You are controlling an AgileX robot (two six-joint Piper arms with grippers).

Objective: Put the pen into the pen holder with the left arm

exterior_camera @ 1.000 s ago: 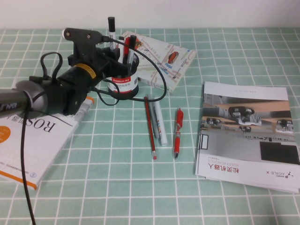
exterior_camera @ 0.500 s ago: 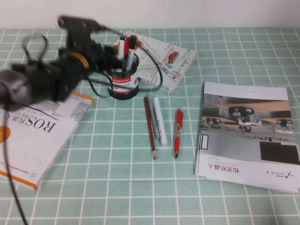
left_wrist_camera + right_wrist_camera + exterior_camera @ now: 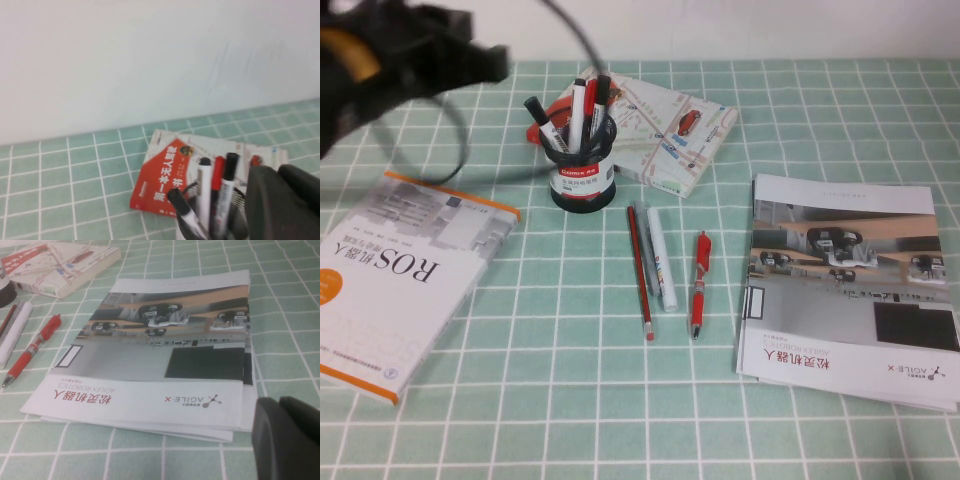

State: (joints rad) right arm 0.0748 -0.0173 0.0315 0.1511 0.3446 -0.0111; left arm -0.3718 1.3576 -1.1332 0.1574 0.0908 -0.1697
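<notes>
Lifted clear, left gripper [image 3: 470, 60] leaves pen [image 3: 545, 125] in holder [image 3: 582, 170]; right gripper [image 3: 287, 440] parked.

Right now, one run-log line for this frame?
pen: white-barrelled black-capped marker leaning in black wire-mesh pen holder | left gripper: above table's far-left, empty | right gripper: near brochure

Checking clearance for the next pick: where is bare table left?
Bare: the tablecloth in front of the ROS book and brochure. Crowded: the pen holder, now holding the pen, with red pencil, white marker and red gel pen. Left tool is raised behind it; right tool is beside the brochure.
</notes>
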